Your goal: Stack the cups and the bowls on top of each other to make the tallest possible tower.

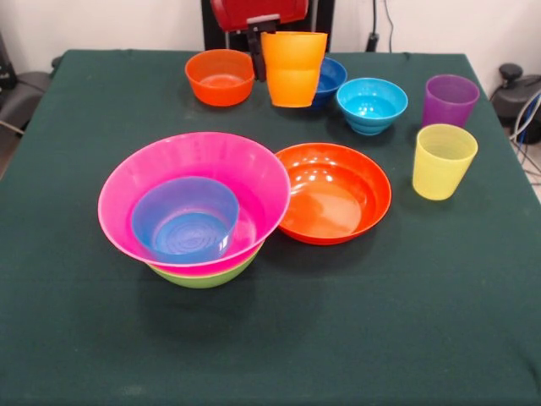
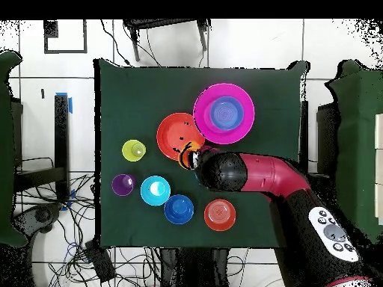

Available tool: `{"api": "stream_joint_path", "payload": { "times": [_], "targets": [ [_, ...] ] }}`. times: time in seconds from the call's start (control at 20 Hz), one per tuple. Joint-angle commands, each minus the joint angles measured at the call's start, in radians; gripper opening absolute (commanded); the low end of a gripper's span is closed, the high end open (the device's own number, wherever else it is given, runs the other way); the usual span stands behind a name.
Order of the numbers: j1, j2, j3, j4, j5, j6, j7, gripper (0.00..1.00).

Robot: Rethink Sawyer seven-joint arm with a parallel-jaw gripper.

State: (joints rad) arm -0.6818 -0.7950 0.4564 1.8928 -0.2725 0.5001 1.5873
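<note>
Orange cup (image 1: 293, 68) hangs lifted, seemingly gripped by the hidden hand.

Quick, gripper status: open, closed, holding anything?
Gripper: shut on the orange cup, held up off the table.
</note>
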Motion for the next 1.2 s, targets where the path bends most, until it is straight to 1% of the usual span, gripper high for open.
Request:
{"api": "stream_joint_path", "payload": {
  "times": [0.05,0.15,0.2,0.45,0.8,1.2],
  "targets": [
    [0.006,0.079,0.040,-0.152,-0.043,0.107,-0.071,0.00],
    [0.011,0.087,0.040,-0.199,-0.091,0.071,-0.108,0.00],
    [0.010,0.092,0.042,-0.215,-0.100,0.061,-0.117,0.00],
    [-0.001,0.124,0.064,-0.285,-0.113,0.086,-0.152,0.00],
    [-0.023,0.142,0.095,-0.308,-0.119,0.100,-0.169,0.00],
    [-0.034,0.151,0.110,-0.306,-0.132,0.090,-0.156,0.00]
  ]
}}
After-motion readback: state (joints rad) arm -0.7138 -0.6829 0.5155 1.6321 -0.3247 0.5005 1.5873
